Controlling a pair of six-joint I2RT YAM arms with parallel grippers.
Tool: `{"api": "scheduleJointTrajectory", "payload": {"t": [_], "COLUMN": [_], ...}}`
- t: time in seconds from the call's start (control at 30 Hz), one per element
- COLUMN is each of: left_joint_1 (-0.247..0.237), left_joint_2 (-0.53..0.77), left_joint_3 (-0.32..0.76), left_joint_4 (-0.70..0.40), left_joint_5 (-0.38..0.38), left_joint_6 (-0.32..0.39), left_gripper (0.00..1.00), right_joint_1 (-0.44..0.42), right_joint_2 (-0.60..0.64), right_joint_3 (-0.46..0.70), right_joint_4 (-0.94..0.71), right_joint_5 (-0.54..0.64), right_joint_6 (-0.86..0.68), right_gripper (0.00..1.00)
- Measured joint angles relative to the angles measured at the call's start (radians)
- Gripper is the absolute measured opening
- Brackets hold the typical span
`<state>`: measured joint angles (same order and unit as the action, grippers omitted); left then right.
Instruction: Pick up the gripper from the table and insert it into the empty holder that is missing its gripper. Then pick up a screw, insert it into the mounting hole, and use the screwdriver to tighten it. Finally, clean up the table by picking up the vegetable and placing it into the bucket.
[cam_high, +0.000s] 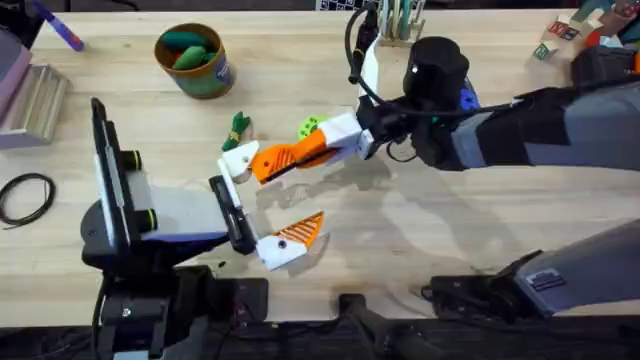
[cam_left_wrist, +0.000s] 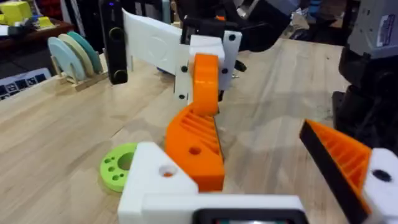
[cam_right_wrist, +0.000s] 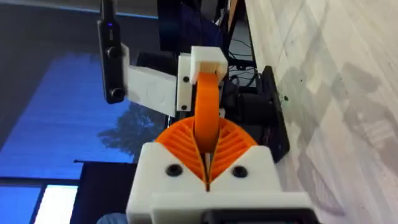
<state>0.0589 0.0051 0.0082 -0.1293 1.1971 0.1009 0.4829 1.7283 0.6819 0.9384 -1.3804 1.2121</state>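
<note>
Spreading wide and pale, the desk (cam_high: 470, 225) has bare wood ahead of the right arm's base, while its near edge is crowded by both arm bases. The right arm (cam_high: 540, 125) reaches across the middle. The green bucket (cam_high: 192, 62) stands near the far edge, well apart from both claws. The right claw (cam_right_wrist: 205, 158) is clamped on the orange finger piece (cam_right_wrist: 206, 102), a narrow, smooth strip seen edge-on. The piece runs straight out from the pads, and its far end meets the white holder (cam_right_wrist: 208, 61). The left claw (cam_left_wrist: 252, 140) is spread apart and holds nothing, one finger just under that piece. The green-and-yellow vegetable (cam_high: 238, 127) lies on the desk just beyond the claws. A lime disc (cam_high: 310, 127) lies close by.
</note>
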Motion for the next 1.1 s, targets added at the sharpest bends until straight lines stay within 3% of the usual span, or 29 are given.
{"api": "scheduleJointTrajectory", "payload": {"t": [0.7, 1.1], "left_joint_1": [0.004, 0.002], "left_joint_2": [0.0, 0.0], "left_joint_3": [0.0, 0.001], "left_joint_4": [0.002, -0.002], "left_joint_5": [-0.017, 0.009], "left_joint_6": [-0.014, -0.023], "left_gripper": [0.987, 0.987], "right_joint_1": [0.012, 0.039], "right_joint_2": [0.0, 0.0], "right_joint_3": [-0.031, -0.031], "right_joint_4": [0.047, 0.054], "right_joint_5": [0.068, 0.109], "right_joint_6": [0.02, 0.192], "right_gripper": [0.009, 0.009]}}
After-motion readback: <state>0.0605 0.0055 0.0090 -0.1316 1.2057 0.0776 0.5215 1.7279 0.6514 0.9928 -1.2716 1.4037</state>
